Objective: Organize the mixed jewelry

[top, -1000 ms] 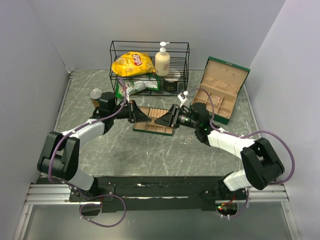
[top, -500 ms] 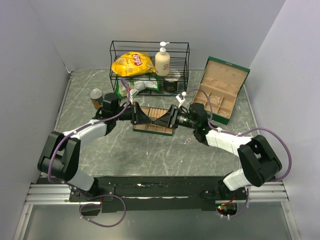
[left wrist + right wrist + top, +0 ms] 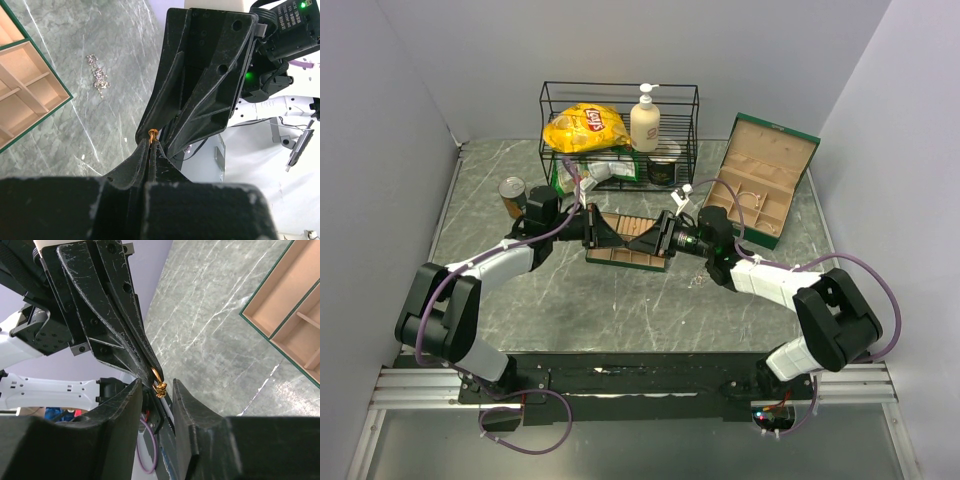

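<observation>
A small gold ring (image 3: 158, 382) is pinched at the tips of my left gripper (image 3: 151, 142), which is shut on it; it also shows in the left wrist view (image 3: 152, 133). My right gripper (image 3: 156, 384) is open, its two fingers standing on either side of the ring without touching it. In the top view the left gripper (image 3: 615, 237) and the right gripper (image 3: 648, 241) meet tip to tip just above the tan divided jewelry tray (image 3: 625, 258). A silver chain (image 3: 97, 76) lies loose on the marble table.
An open green jewelry box (image 3: 760, 185) stands at the back right. A wire rack (image 3: 620, 130) at the back holds a chips bag (image 3: 585, 127) and a soap bottle (image 3: 645, 120). A can (image 3: 512, 192) stands left of the rack.
The left gripper has moved slightly right and the right gripper slightly left, their tips still close together over the tray. Little has moved in the last half second.
</observation>
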Robot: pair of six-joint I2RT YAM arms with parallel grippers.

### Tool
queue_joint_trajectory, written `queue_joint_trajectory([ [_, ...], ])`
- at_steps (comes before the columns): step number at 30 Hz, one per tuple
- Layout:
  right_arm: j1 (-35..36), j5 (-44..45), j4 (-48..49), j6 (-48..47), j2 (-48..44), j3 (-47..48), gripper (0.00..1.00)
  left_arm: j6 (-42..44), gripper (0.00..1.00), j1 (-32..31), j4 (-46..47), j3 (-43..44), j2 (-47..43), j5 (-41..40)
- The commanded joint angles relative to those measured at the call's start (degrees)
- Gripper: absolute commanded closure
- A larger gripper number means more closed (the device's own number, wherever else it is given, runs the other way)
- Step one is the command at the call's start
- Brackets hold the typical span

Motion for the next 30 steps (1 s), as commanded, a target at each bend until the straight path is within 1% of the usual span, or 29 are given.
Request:
queue_joint_trajectory([
  [1, 0.40, -0.38, 4.56, 0.18, -0.01, 1.10, 0.65, 1.20, 0.99, -0.51, 0.30, 1.36, -2.21, -0.89],
  [4, 0.40, 0.23, 5.27, 0.18, -0.62, 0.49, 0.68, 1.47, 0.99, -0.60, -0.22, 1.36, -2.21, -1.33],
  [9, 0.31, 1.03, 5.62, -0.43, -1.94, -0.30, 0.69, 1.82, 0.99, -0.60, -0.84, 1.53, -2.12, -1.68],
  [13, 0.40, 1.03, 6.14, -0.52, -2.38, -0.57, 0.72, 1.38, 0.99, -0.60, -0.58, 1.88, -1.42, -1.68],
  [19, 0.40, 1.64, 6.41, -0.96, -3.43, -1.18, 0.73, 1.47, 0.99, -0.60, -0.93, 2.06, -1.07, -1.59],
  [20, 0.31, 1.82, 6.41, -1.05, -3.61, -1.44, 0.74, 1.47, 0.99, -0.60, -1.02, 2.06, -1.07, -1.68],
  [21, 0.40, 2.08, 6.67, -1.22, -3.96, -1.62, 0.80, 1.56, 0.99, -0.60, -1.28, 2.06, -1.07, -1.59],
  [23, 0.31, 2.17, 6.67, -1.31, -4.23, -1.71, 0.85, 1.91, 0.99, -0.60, -1.72, 2.32, -0.81, -1.16],
  [30, 0.31, 1.82, 8.16, -1.14, -4.32, -1.97, 0.87, 2.43, 0.99, -0.78, -2.34, 2.33, -0.54, -0.27],
])
